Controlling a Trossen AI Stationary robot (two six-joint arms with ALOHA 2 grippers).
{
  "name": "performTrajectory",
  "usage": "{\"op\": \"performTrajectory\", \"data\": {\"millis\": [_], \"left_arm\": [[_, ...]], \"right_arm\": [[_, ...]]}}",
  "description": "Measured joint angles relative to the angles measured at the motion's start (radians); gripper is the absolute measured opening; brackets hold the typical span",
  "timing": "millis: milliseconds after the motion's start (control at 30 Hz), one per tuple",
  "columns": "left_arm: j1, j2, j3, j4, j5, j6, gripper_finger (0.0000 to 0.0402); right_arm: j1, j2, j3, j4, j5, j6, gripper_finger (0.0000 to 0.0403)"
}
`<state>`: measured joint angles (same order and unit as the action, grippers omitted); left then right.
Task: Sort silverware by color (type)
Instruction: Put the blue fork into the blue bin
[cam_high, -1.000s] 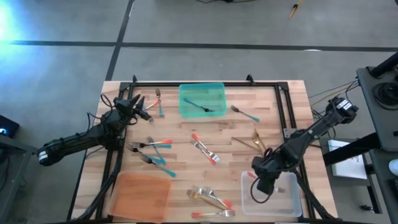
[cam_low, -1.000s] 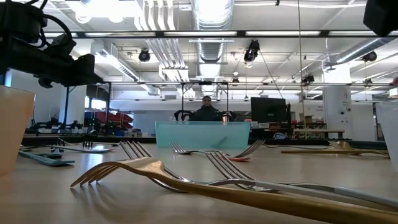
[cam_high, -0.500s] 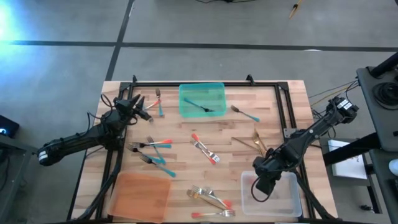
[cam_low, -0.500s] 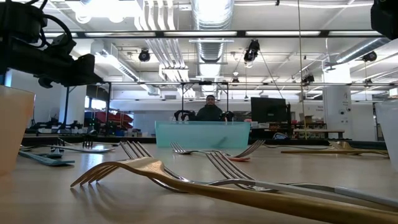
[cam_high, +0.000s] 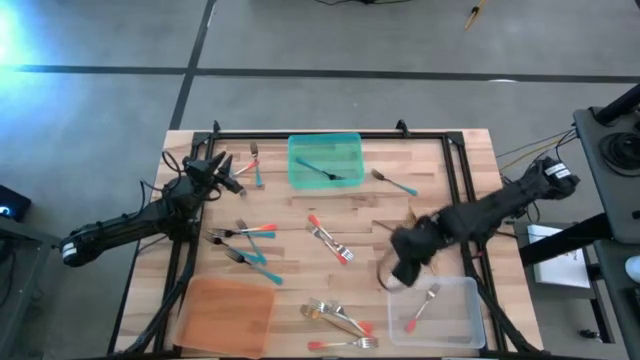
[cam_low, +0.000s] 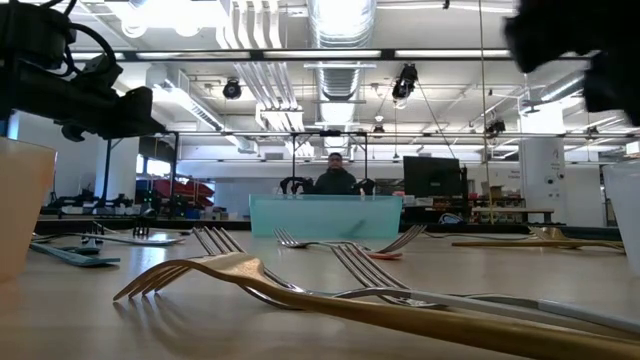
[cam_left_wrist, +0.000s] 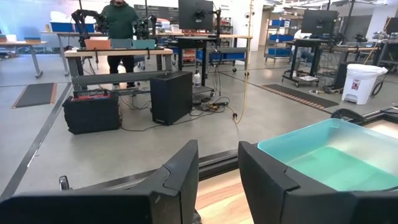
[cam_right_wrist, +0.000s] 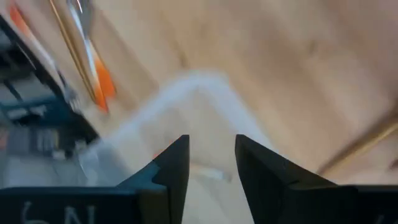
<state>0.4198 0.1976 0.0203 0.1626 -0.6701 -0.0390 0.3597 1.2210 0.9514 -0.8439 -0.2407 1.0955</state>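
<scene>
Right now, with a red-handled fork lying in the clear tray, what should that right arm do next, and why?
Probably reach the empty, open right gripper toward the loose red-handled silver fork mid-table: its match, the red-handled fork, already lies in the clear plastic tray.

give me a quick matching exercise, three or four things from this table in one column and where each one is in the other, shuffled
Things:
1. red-handled fork
2. dark fork
3. right end effector
4. left end effector

Places:
A. inside the teal tray
B. near the table's far left corner, beside a teal-handled fork
C. inside the clear tray
D. above the clear tray's far left corner

Pairs: 1-C, 2-A, 3-D, 4-B
</scene>
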Motion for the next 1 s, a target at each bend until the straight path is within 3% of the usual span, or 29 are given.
{"op": "performTrajectory", "data": {"millis": [100,300,567,733,1000], "left_arm": [[0.0,0.001,0.0,0.0,0.0,0.0,0.0098],[0.0,0.004,0.0,0.0,0.0,0.0,0.0097],[0.0,0.004,0.0,0.0,0.0,0.0,0.0098],[0.0,0.004,0.0,0.0,0.0,0.0,0.0098],[0.0,0.004,0.0,0.0,0.0,0.0,0.0097]], "right_arm": [[-0.137,-0.002,0.039,-0.062,0.03,-0.153,0.0108],[-0.484,0.012,0.049,-0.183,0.186,-0.456,0.0107],[-0.934,0.173,0.042,-0.142,0.124,-0.849,0.0109],[-1.045,0.328,0.061,-0.135,0.102,-1.016,0.0109],[-1.052,0.508,0.194,-0.128,0.121,-1.136,0.0109]]}}
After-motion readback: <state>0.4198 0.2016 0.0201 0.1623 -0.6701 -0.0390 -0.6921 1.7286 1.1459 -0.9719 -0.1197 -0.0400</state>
